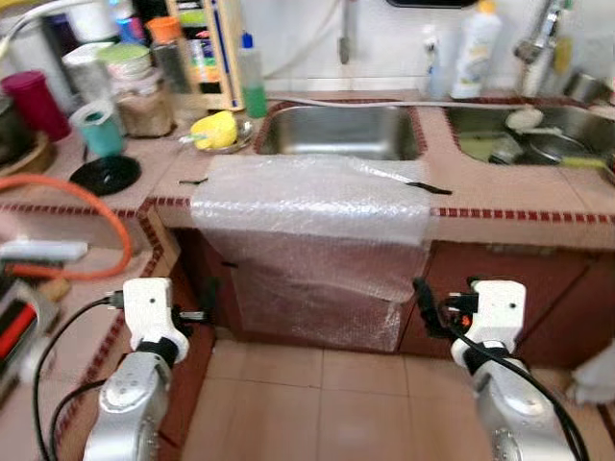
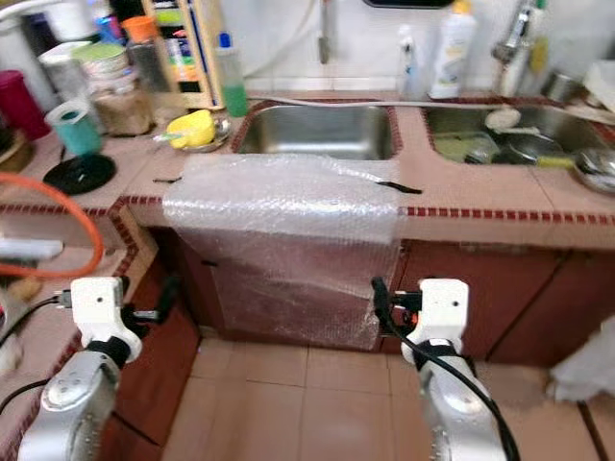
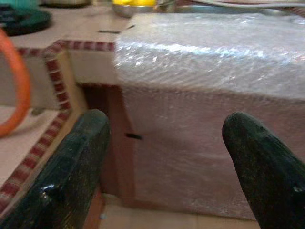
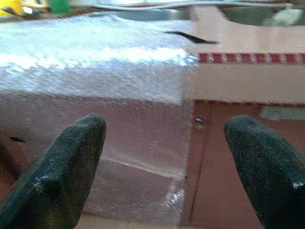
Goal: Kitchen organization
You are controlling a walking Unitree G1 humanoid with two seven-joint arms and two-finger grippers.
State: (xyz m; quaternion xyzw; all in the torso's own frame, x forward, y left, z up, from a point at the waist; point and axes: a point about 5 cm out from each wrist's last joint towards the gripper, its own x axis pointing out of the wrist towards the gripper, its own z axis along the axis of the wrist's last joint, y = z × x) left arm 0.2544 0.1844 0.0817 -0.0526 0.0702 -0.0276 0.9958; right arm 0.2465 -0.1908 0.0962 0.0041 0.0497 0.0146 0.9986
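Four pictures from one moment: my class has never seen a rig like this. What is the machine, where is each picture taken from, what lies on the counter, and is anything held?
This is a humanoid robot standing at a kitchen counter. The two wide pictures come from the two eyes of a camera on its head, looking down; they show the same scene. The other two come from cameras on its wrists, each looking out between that gripper's two black fingers.

The left gripper and right gripper are both raised before the cabinet, open and holding nothing.

A sheet of bubble wrap lies over the tiled counter and hangs down the cabinet front, fixed with strips of black tape. Behind it is an empty steel sink; a second sink holds dishes. To the left stand jars, a green bottle, a yellow object in a dish and an orange hose.
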